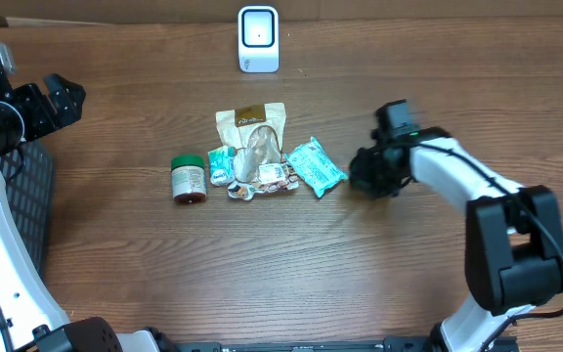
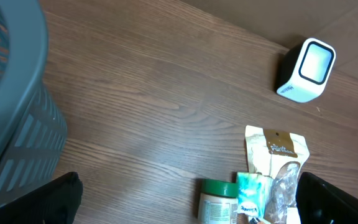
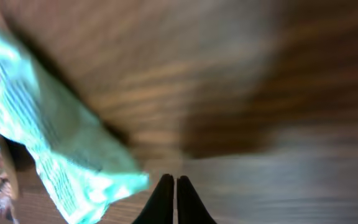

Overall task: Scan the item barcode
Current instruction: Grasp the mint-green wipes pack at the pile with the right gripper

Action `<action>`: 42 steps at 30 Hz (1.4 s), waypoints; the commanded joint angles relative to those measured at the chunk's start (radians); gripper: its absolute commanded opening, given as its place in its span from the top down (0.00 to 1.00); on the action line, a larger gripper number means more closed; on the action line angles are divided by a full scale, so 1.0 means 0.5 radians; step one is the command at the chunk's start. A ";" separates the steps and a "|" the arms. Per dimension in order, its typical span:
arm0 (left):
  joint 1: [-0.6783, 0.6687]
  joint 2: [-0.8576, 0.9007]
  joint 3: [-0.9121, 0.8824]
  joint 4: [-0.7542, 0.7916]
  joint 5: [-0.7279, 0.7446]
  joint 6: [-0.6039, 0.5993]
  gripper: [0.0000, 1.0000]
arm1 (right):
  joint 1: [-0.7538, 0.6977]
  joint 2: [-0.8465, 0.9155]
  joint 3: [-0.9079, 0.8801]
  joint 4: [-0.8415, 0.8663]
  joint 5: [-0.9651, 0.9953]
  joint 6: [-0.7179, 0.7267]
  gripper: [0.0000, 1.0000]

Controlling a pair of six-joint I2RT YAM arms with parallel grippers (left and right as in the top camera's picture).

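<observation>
Overhead: jar point(image 1: 189, 179) beside pkts point(image 1: 262, 156), scanner point(image 1: 258, 39) well apart

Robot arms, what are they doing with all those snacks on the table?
They are meant to scan an item's barcode at the white scanner, but nothing is picked up yet. The right claw is pinched shut and empty, low beside the teal packet at the edge of the pile. The left claw hangs wide open far off, by the grey basket. The green-lidded jar and tan bag lie on the table.
</observation>
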 commanded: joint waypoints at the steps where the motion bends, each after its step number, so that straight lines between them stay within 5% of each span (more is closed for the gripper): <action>1: -0.014 -0.012 0.034 0.002 0.029 -0.011 0.01 | -0.109 0.008 0.150 0.012 -0.298 -0.238 0.84; 3: -0.014 -0.012 0.034 0.002 0.029 -0.011 0.00 | -0.122 0.008 0.190 0.008 -0.468 -0.224 0.67; 9: -0.014 -0.012 0.034 0.002 0.029 -0.011 0.00 | -0.051 0.008 0.151 -0.088 -0.552 0.192 0.48; 16: -0.014 -0.012 0.034 0.002 0.029 -0.011 0.01 | 0.104 0.008 0.040 -0.072 -0.327 0.504 0.31; 22: -0.014 -0.012 0.034 0.002 0.029 -0.011 0.00 | 0.233 0.008 -0.108 0.240 -0.206 0.722 0.28; 34: -0.014 -0.012 0.034 0.002 0.029 -0.011 0.00 | 0.362 0.008 -0.197 0.553 0.225 0.877 0.48; 42: -0.014 -0.012 0.034 0.002 0.029 -0.011 0.00 | 0.365 0.008 -0.197 0.590 0.375 0.766 0.83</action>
